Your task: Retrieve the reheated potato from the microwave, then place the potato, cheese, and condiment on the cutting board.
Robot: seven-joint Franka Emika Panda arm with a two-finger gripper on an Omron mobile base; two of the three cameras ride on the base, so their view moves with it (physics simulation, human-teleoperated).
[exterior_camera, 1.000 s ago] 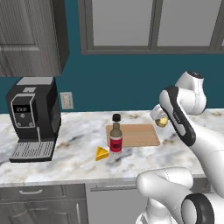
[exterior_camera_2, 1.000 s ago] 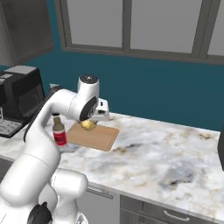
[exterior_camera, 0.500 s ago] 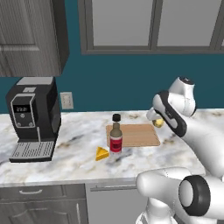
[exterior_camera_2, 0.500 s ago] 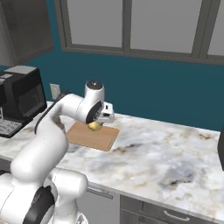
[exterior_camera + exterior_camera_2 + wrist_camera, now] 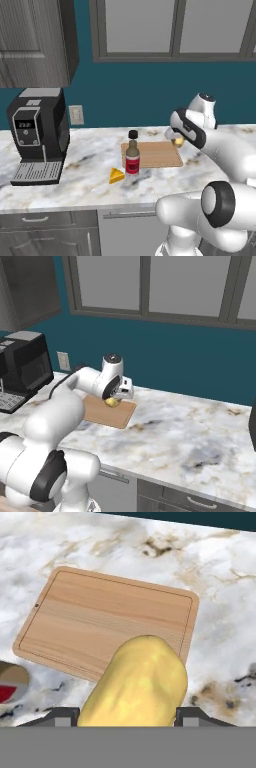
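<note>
Potato (image 5: 135, 682): pale-yellow oblong lump, clamped between the two fingers of the gripper (image 5: 127, 714). In the hand view its long axis runs straight out from between the fingertips (image 5: 62, 716), its rounded far end pointing toward the board. It is held in the air, clear of the counter. In the right base view the potato (image 5: 112, 402) shows as a small yellow lump just beneath the hand, over roughly the middle of the board.

Gripper (image 5: 114, 398): fingers closed on the potato, one on each side of its near end.

Cutting board (image 5: 100, 622): light-brown wood, rounded corners, thin groove near its edge, lying flat on the counter beyond the fingertips. Its long axis runs across the hand view, slightly slanted. Its top is bare. In the left base view the cutting board (image 5: 152, 153) lies just left of the hand.

Bottle (image 5: 132, 159): brown glass, red label, black cap, upright on the counter (image 5: 90, 170) at the board's left front corner; whether it touches the board cannot be told. In the hand view a piece of the bottle (image 5: 10, 684) shows to the left of the fingers.

Cheese (image 5: 116, 175): yellow-orange wedge, flat on the counter, just left of and in front of the bottle, well apart from the fingers.

Coffee machine (image 5: 37, 135): black and silver, at the counter's far left.
</note>
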